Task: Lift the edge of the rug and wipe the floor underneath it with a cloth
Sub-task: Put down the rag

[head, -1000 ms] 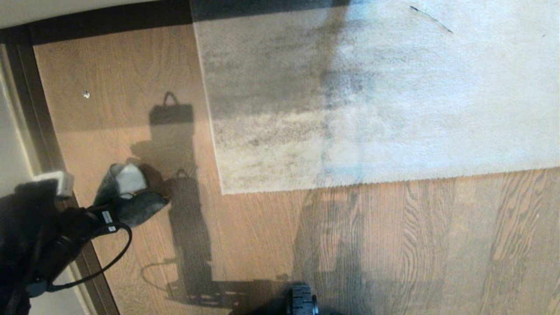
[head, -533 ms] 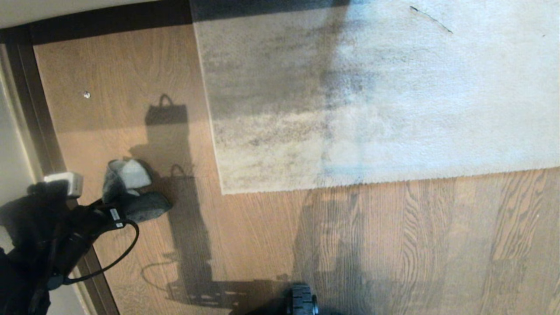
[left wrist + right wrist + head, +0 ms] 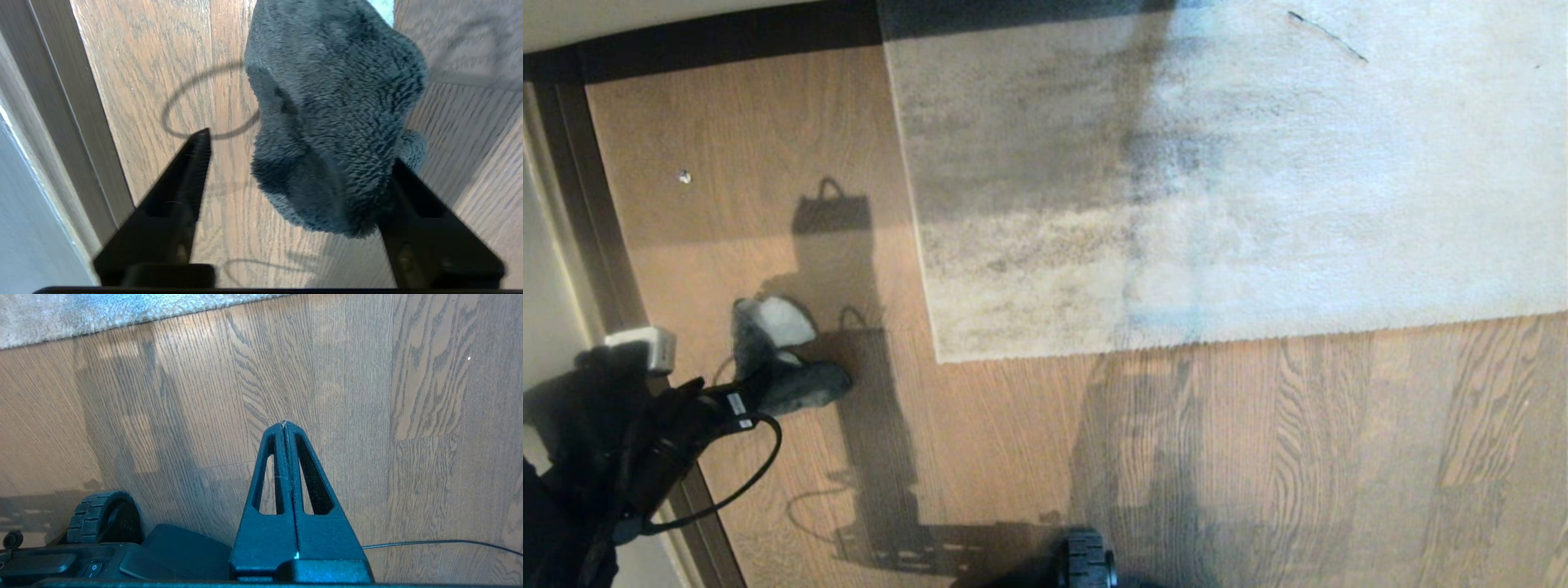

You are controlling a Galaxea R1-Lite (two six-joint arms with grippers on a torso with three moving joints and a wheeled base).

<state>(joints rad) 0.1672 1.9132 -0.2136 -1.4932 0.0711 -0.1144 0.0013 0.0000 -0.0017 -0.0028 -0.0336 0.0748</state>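
The floor (image 3: 1217, 457) of brown wood planks fills the view, and the rug (image 3: 1217, 180) lies flat on it, its corner (image 3: 939, 358) down. The cloth (image 3: 784, 359) sits crumpled on the planks left of that corner, near the skirting strip (image 3: 596, 245). The left gripper (image 3: 298, 151) is spread wide, one finger (image 3: 408, 196) against the cloth. The right gripper (image 3: 284, 424) hangs clenched and empty above bare planks.

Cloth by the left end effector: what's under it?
The cloth lies on bare wood floor, between the open left end effector's fingers and clear of the rug. The planks directly beneath it are covered, so their state can't be seen.
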